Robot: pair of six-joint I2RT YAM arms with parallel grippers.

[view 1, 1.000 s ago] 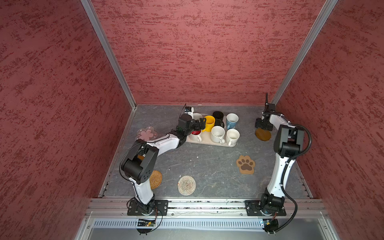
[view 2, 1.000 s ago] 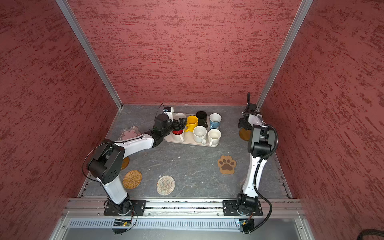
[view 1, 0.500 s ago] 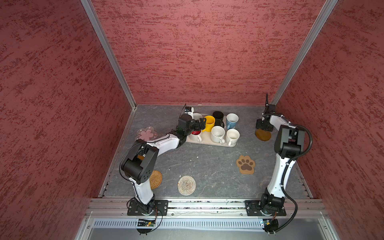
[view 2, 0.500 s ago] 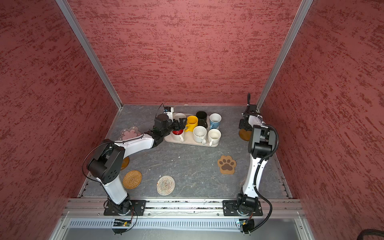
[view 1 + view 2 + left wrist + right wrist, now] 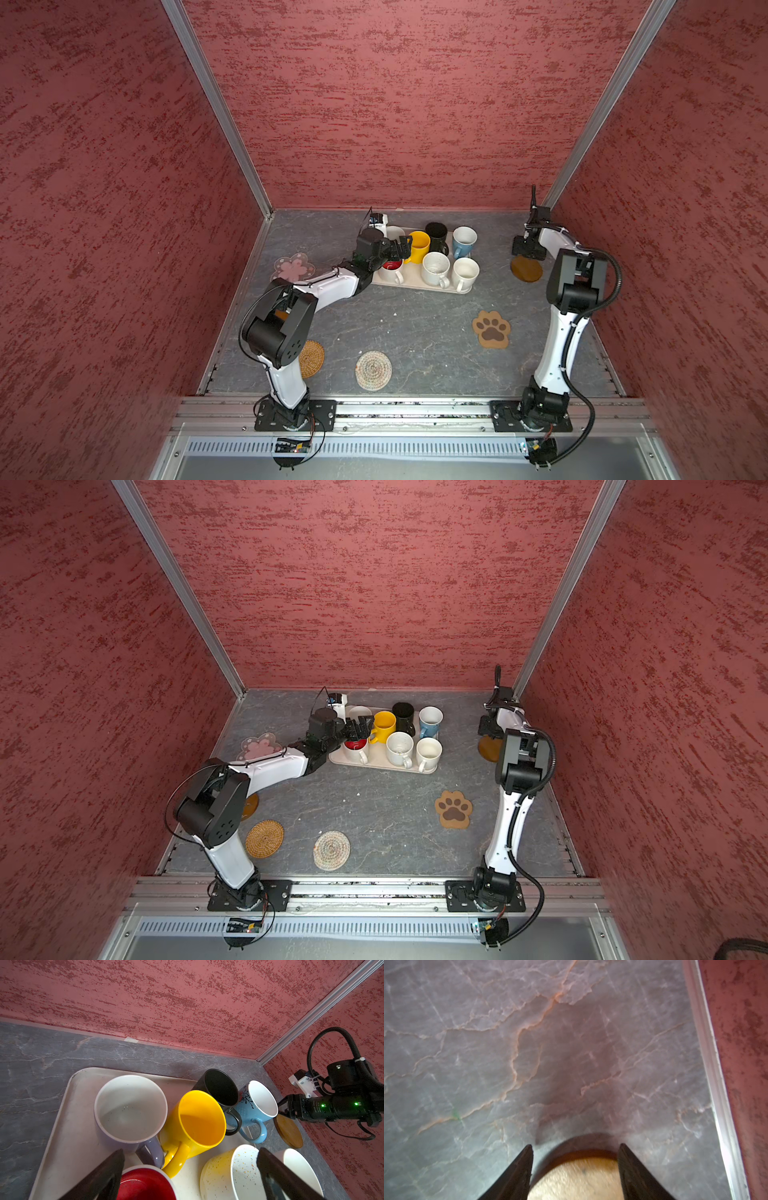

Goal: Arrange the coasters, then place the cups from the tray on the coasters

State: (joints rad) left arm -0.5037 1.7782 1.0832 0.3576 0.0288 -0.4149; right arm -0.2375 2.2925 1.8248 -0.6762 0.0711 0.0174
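Observation:
The tray (image 5: 419, 287) holds several cups: yellow (image 5: 417, 245), black (image 5: 436, 235), light blue (image 5: 463, 241), red-inside (image 5: 391, 269) and white ones (image 5: 435, 268). My left gripper (image 5: 401, 247) hovers open over the red-inside cup (image 5: 145, 1184), beside the yellow cup's handle (image 5: 176, 1157), holding nothing. My right gripper (image 5: 528, 251) is at the back right, its fingers spread either side of the far part of a wooden disc coaster (image 5: 577, 1178) that lies on the table. Whether they touch it is unclear. Other coasters: pink flower (image 5: 291, 268), tan woven (image 5: 311, 358), beige woven (image 5: 373, 370), paw (image 5: 491, 329).
A second wooden disc (image 5: 250, 806) shows partly under the left arm's elbow. Red walls close in the back and both sides, and the right gripper works close to the right wall's edge strip (image 5: 708, 1064). A metal rail (image 5: 415, 409) runs along the front.

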